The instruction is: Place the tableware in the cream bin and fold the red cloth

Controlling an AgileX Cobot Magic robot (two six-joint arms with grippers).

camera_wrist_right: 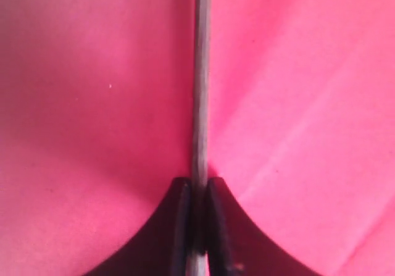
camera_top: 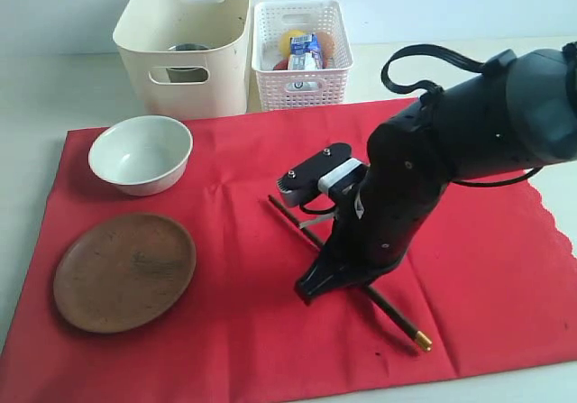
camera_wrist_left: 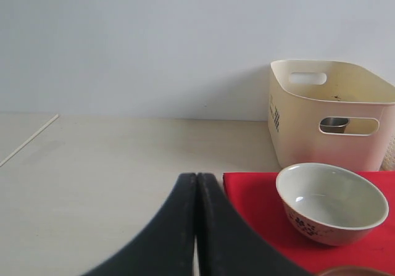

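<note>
Right wrist view: chopsticks (camera_wrist_right: 200, 72) pinched between the two black fingers (camera_wrist_right: 181, 217) of the right gripper (camera_wrist_right: 197, 186), jaws closed tight on the shaft. Seen there as one thin dark stick running straight over the red cloth (camera_wrist_right: 92, 103); cannot tell whether one stick or two in the grip.

Exterior view: chopsticks (camera_top: 397, 315) slantwise on the red cloth (camera_top: 225, 349), right of its middle, gold tip toward the near edge. Right gripper (camera_top: 308, 292) down on them about halfway along. Cannot tell whether lifted clear of the fabric.

Well apart to the left, also on the cloth: pale bowl (camera_top: 141, 153), upright, and nearer the camera the round wooden plate (camera_top: 124, 270), flat, close to the bowl but not touching. Cloth spread flat, scalloped along its right side.

Behind the cloth on the table (camera_top: 36, 96): cream bin (camera_top: 212, 92) by the far left corner, steel cup (camera_top: 187, 51) inside it. Just right of the bin, the white basket (camera_top: 302, 86), holding a milk carton (camera_top: 305, 51) and some food.

Left wrist view: left gripper (camera_wrist_left: 196, 183) with fingers pressed together, holding nothing, over the bare table (camera_wrist_left: 92, 165) beside the red cloth (camera_wrist_left: 256, 196). Beyond it, bowl (camera_wrist_left: 332, 202) and cream bin (camera_wrist_left: 308, 134), steel cup (camera_wrist_left: 334, 125) visible through the handle cut-out.
</note>
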